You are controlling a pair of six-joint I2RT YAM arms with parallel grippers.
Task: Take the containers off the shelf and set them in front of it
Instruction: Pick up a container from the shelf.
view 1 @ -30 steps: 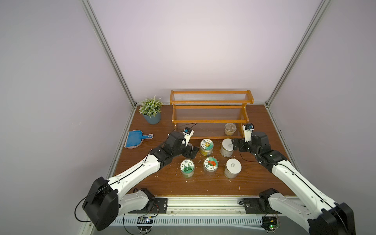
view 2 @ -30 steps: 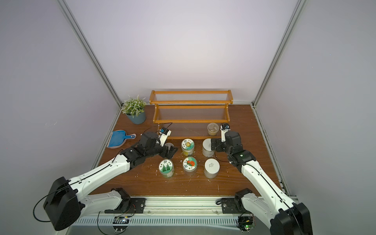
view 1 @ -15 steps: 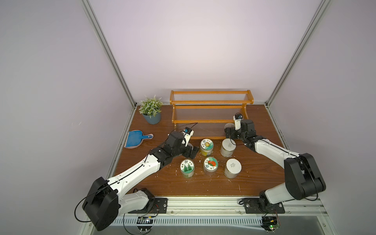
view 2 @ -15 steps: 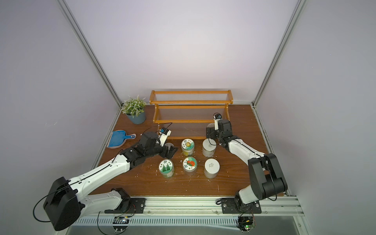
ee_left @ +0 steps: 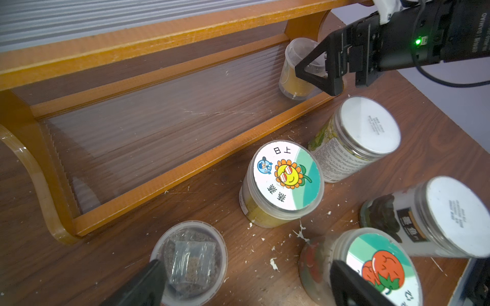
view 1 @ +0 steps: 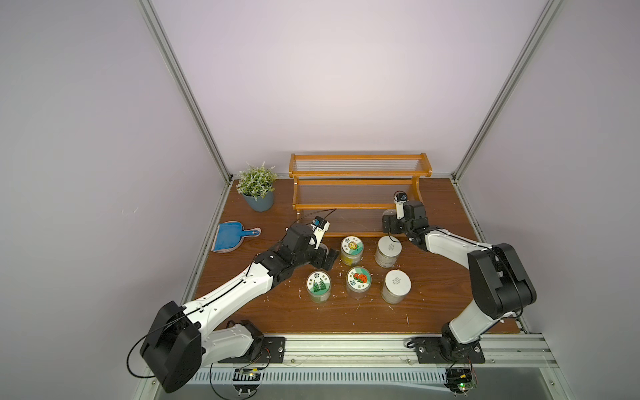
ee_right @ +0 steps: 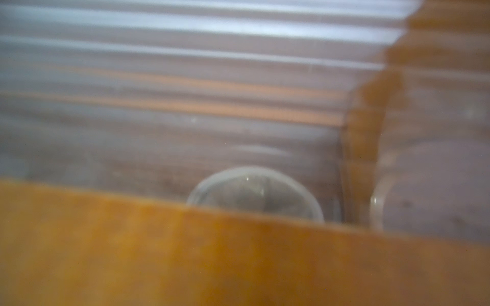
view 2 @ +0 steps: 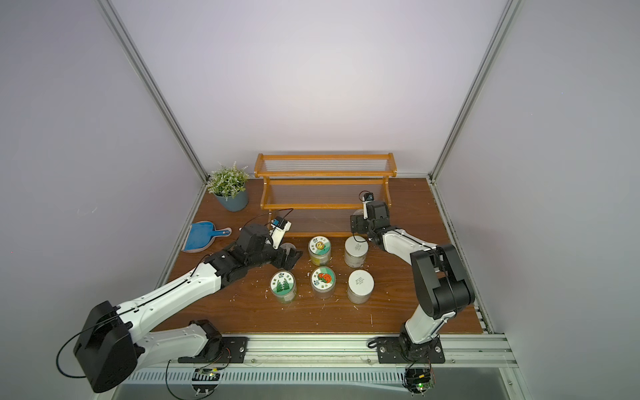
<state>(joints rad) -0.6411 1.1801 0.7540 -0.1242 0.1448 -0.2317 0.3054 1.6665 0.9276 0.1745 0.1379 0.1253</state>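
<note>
Pale lilac walls (view 1: 329,86) close in on three sides, meeting at slanted aluminium posts (view 1: 187,93). Soft, even light brightens the back wall most. Below lies a dark wood-grain tabletop (view 1: 311,322), flecked with white crumbs and edged in front by a silvery rail (view 1: 346,349). A small potted plant (view 1: 258,180) stands in the far left corner, with a blue dustpan (view 1: 230,239) near it.

Light: soft and even, brightest on the back wall (view 1: 346,86) in both top views.
Shadows: faint and short, cast on the table (view 1: 311,318).
Right wrist view: wholly blurred; the shelf (ee_right: 212,251) is smeared.
Left wrist view: sharp, with lines bowed near the edges.
</note>
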